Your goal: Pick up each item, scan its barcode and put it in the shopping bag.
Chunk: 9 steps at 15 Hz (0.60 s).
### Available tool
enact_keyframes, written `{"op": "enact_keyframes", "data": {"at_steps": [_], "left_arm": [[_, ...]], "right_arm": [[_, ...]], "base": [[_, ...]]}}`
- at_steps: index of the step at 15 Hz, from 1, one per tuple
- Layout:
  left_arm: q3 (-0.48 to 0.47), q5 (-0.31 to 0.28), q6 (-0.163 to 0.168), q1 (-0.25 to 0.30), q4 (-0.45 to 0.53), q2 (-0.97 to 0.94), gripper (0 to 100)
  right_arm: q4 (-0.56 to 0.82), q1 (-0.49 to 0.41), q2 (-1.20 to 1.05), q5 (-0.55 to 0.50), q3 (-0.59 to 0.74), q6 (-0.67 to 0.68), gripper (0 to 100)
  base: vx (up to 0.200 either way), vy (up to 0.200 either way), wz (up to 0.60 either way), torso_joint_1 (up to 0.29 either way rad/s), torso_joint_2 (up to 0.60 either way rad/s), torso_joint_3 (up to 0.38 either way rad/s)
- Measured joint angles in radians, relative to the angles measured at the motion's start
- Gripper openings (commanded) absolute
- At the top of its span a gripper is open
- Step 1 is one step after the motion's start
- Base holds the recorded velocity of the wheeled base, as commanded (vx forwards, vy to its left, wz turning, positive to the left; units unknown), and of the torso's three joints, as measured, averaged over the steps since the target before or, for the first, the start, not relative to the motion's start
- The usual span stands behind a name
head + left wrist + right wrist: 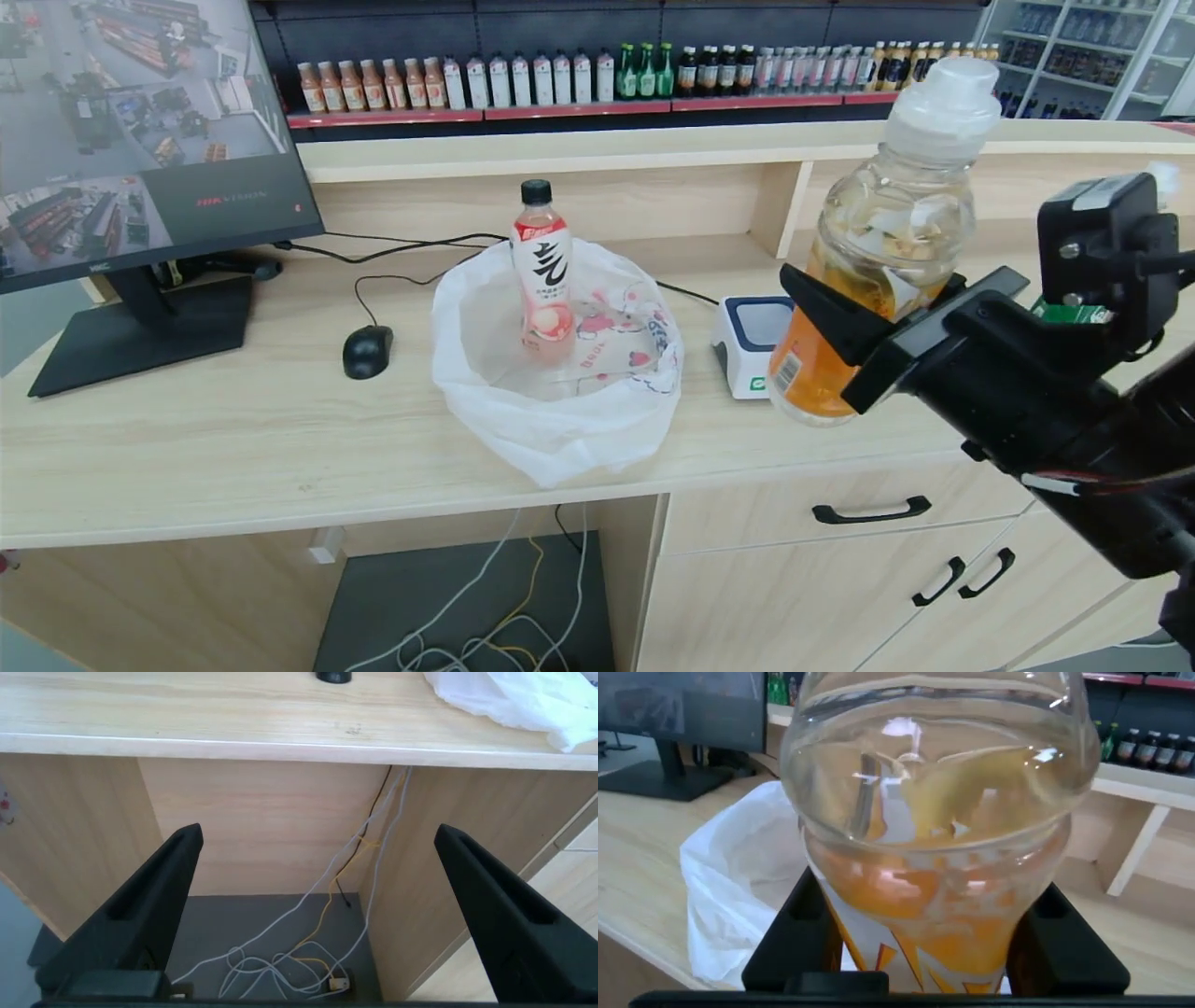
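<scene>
from the head view, we see the right gripper (868,303) clenched around the orange drink bottle (887,233), roughly upright over the counter's (233,439) front edge, just beside the scanner (747,350). its far finger is hidden behind the bottle. a pink bottle (541,271) stands in the shopping bag (467,317).

in the left wrist view, the left gripper (318,840) is spread wide in front of the counter, cables (308,943) beyond. the mouse (334,676) is cut off.

in the right wrist view, the orange bottle's cap and base are cut off.
</scene>
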Motion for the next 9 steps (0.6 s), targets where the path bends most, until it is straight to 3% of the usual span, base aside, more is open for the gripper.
{"op": "enact_keyframes", "data": {"at_steps": [4,9], "left_arm": [[0.000,0.000,0.000,0.000,0.000,0.000,100],[0.000,0.000,0.000,0.000,0.000,0.000,100]], "right_arm": [[0.177,-0.019,0.023,0.041,-0.119,-0.030,0],[0.197,-0.197,0.109,0.343,-0.274,-0.291,0]], "base": [[0.000,0.000,0.00,0.000,0.00,0.000],[0.000,0.000,0.00,0.000,0.00,0.000]]}}
